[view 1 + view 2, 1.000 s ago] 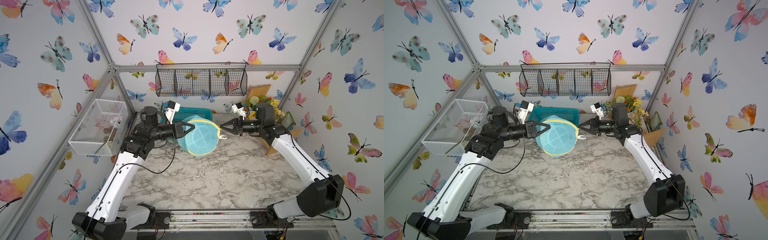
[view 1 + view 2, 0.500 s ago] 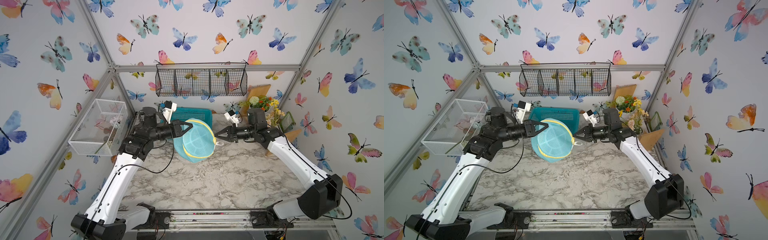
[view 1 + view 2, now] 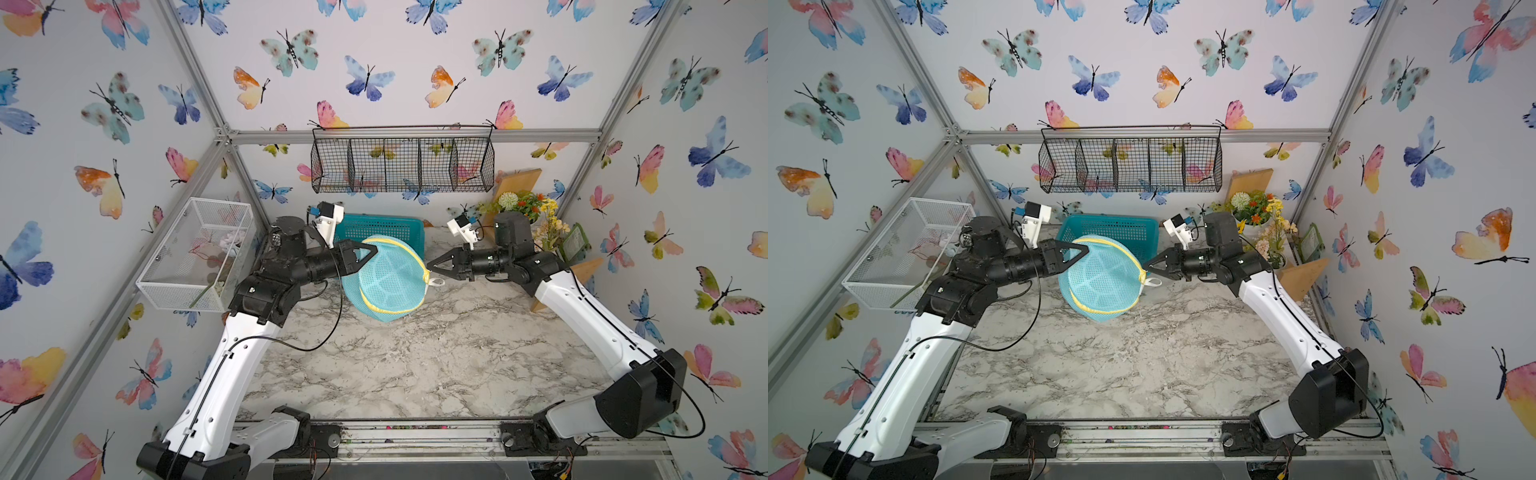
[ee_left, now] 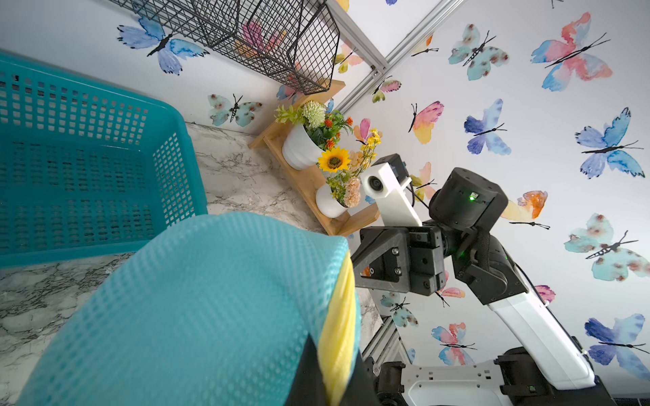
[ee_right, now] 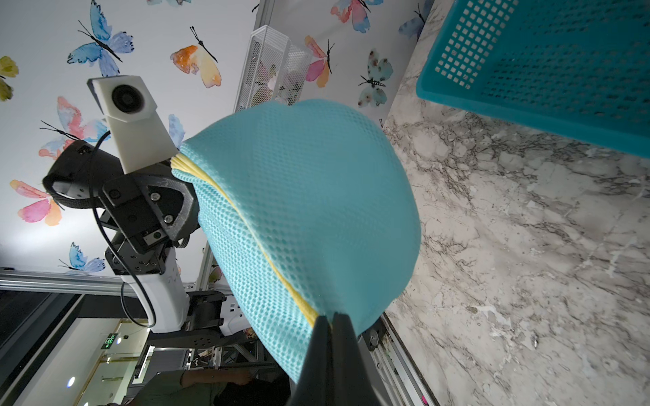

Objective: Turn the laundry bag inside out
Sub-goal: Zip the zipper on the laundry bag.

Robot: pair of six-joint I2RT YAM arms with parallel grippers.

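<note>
The laundry bag (image 3: 390,282) (image 3: 1100,282) is a light-turquoise mesh cylinder with yellow-piped seams, and it hangs stretched between both grippers above the marble table. My left gripper (image 3: 374,249) (image 3: 1086,248) is shut on the yellow seam at the bag's upper left rim. My right gripper (image 3: 428,266) (image 3: 1144,268) is shut on the seam at the right edge, just above the white loop (image 3: 437,282). In the left wrist view the mesh bag (image 4: 211,309) fills the foreground, with the left gripper (image 4: 334,386) pinching the yellow piping. In the right wrist view the right gripper (image 5: 330,320) pinches the bag (image 5: 309,211) at its seam.
A rigid teal slotted basket (image 3: 386,226) stands right behind the bag. A white wire basket (image 3: 195,257) hangs on the left wall and a black wire basket (image 3: 403,166) on the back wall. Flower pots (image 3: 528,208) on a wooden shelf fill the back right corner.
Both grippers have shifted a little to the left with the bag held between them. The right arm has reached further in, and the bag has tilted and sagged slightly.
</note>
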